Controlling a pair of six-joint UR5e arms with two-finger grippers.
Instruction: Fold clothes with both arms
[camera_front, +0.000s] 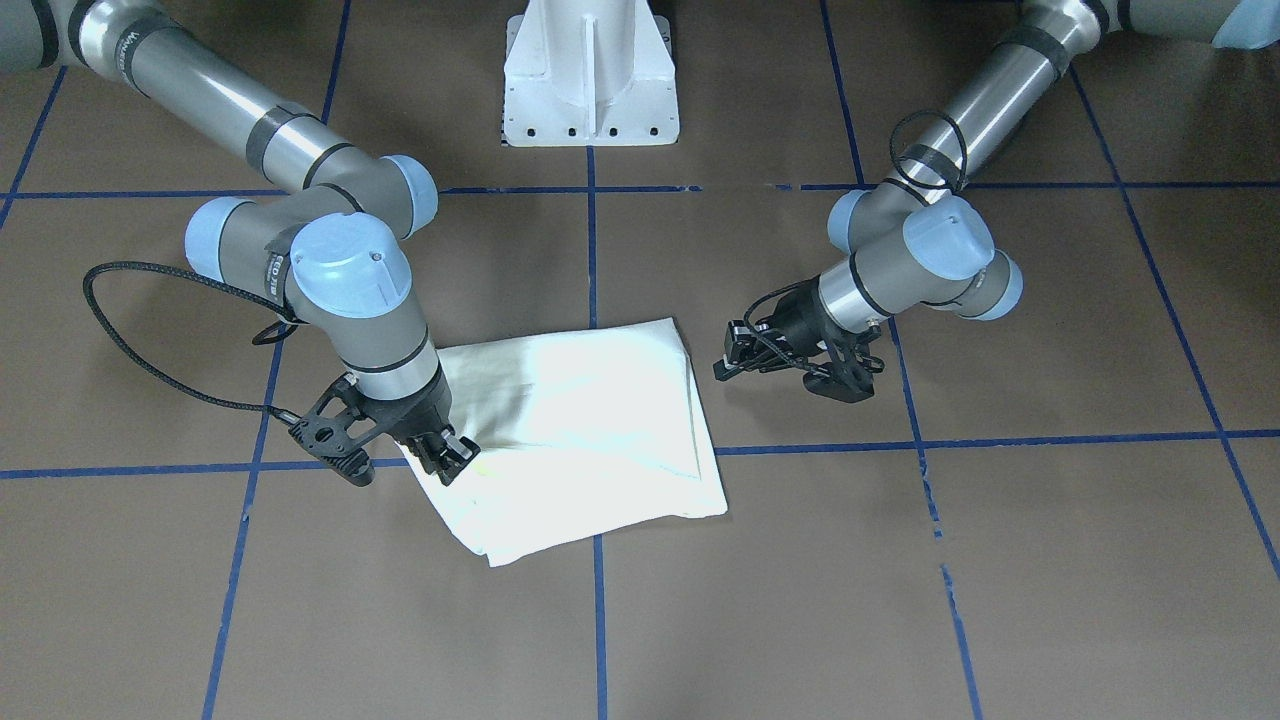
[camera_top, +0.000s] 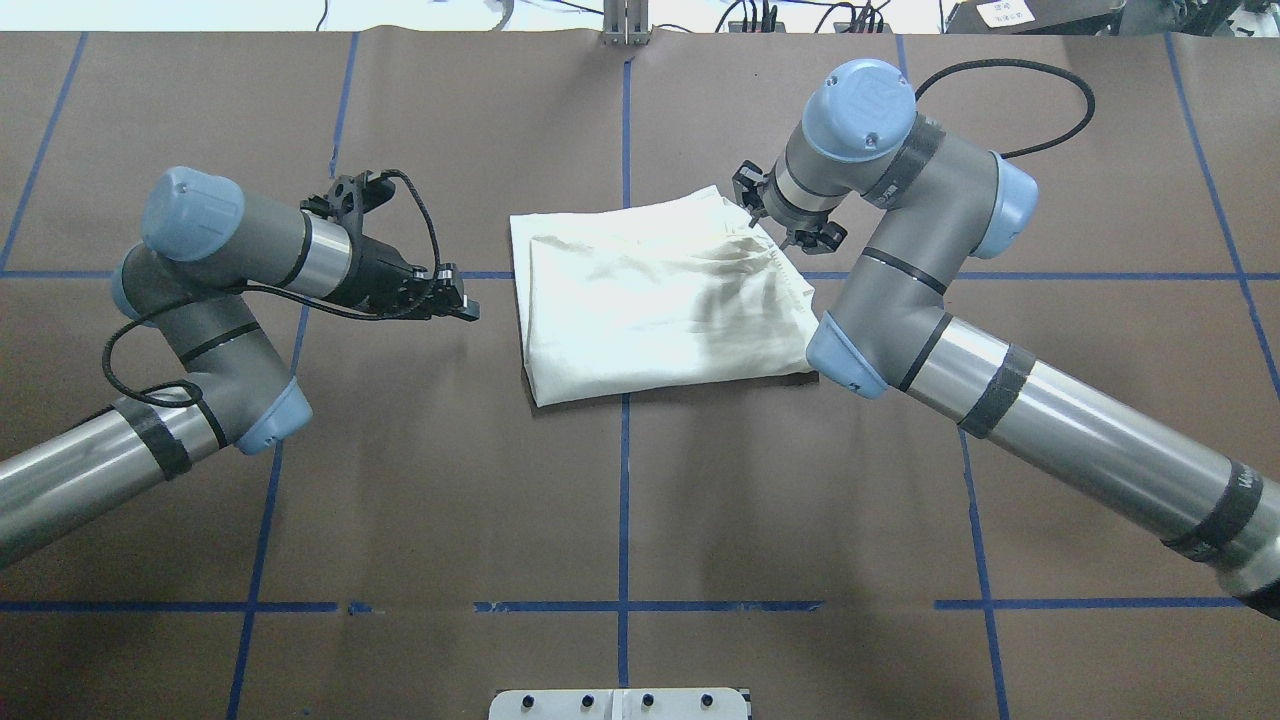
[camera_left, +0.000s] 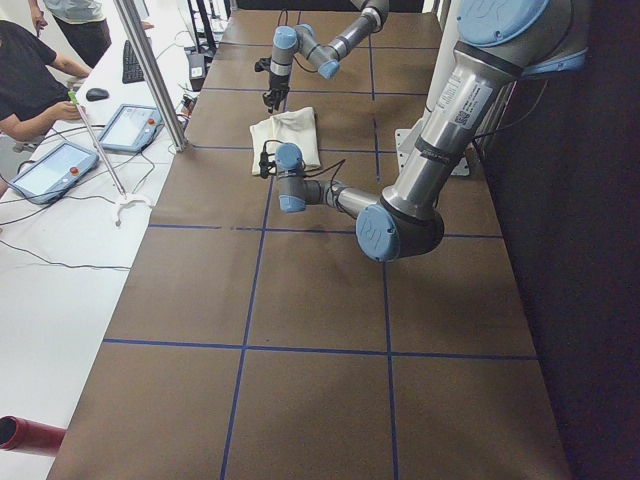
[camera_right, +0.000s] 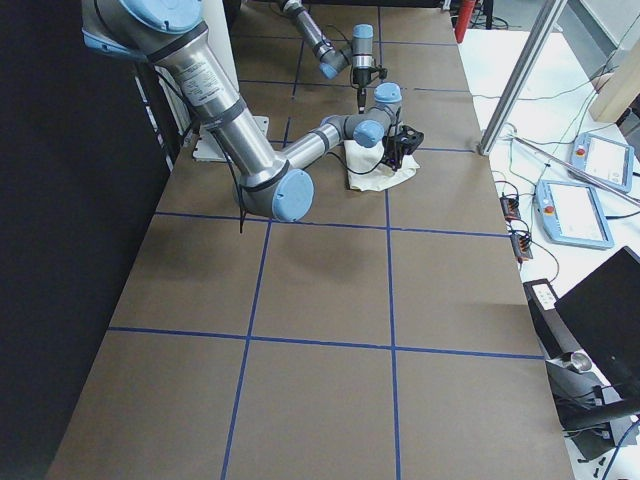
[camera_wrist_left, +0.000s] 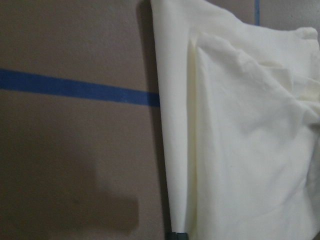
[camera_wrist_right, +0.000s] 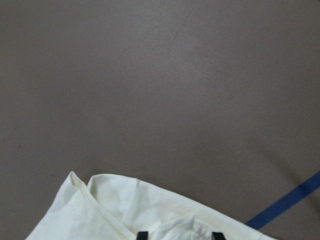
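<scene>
The cream shirt lies folded into a rough rectangle at the table's middle, plain side up, with the print hidden. It also shows in the overhead view. My right gripper points down at one corner of the shirt. In the right wrist view its two fingertips stand apart with the cloth between them, so it is open. My left gripper is shut and empty, slanting down toward the table and a short way off the shirt's opposite edge. The left wrist view shows that folded edge.
The white pedestal base stands at the robot's side of the table. Blue tape lines grid the brown surface. An operator and tablets are at a side desk beyond the table's far edge.
</scene>
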